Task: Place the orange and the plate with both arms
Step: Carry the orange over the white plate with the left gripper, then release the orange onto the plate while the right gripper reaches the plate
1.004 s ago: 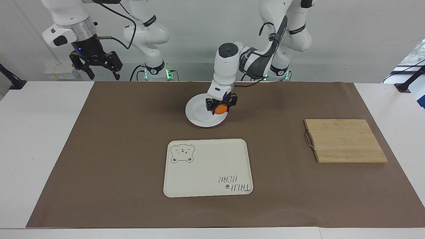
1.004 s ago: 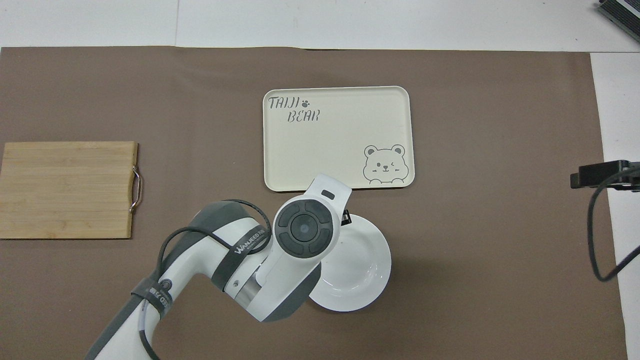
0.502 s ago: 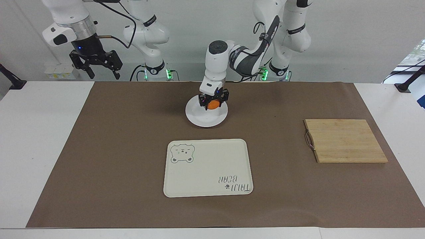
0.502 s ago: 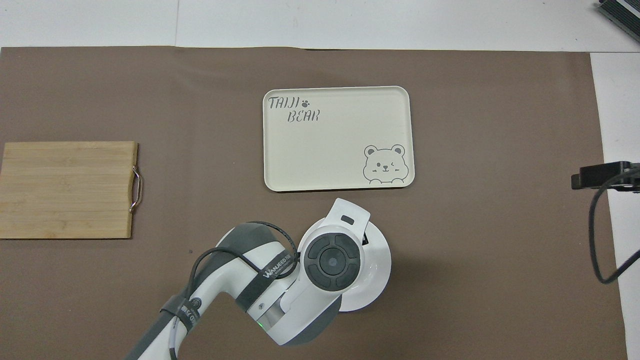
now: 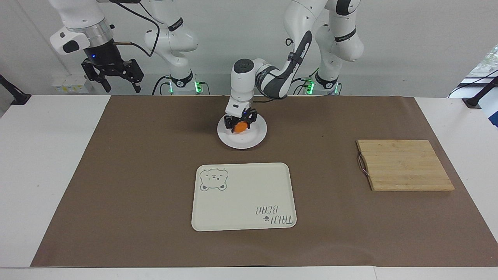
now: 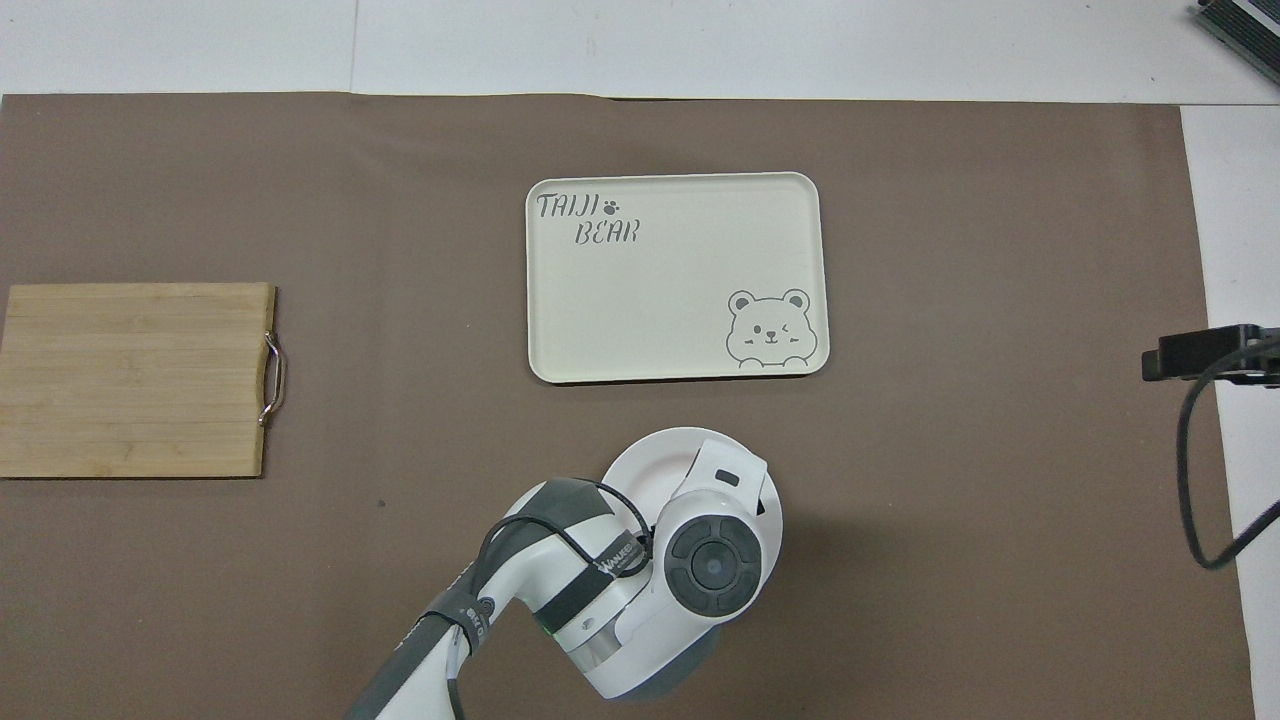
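Observation:
The white plate [image 5: 249,142] [image 6: 640,455] lies on the brown mat near the robots, midway along the table. The left arm reaches down over it, and my left gripper [image 5: 240,125] hangs low over the middle of the plate. The orange [image 5: 241,127] is right at the gripper's tip, down at the plate's surface; whether it is still gripped is not visible. In the overhead view the left wrist hides the orange. My right gripper [image 5: 112,79] waits open and empty, raised high at the right arm's end of the table.
A cream bear tray [image 5: 243,196] [image 6: 675,275] lies on the mat, farther from the robots than the plate. A bamboo cutting board [image 5: 404,165] [image 6: 135,378] with a metal handle lies toward the left arm's end.
The left gripper carried the orange from the plate's edge in over the plate, toward the right arm's end, and lowered it. The right arm has not moved.

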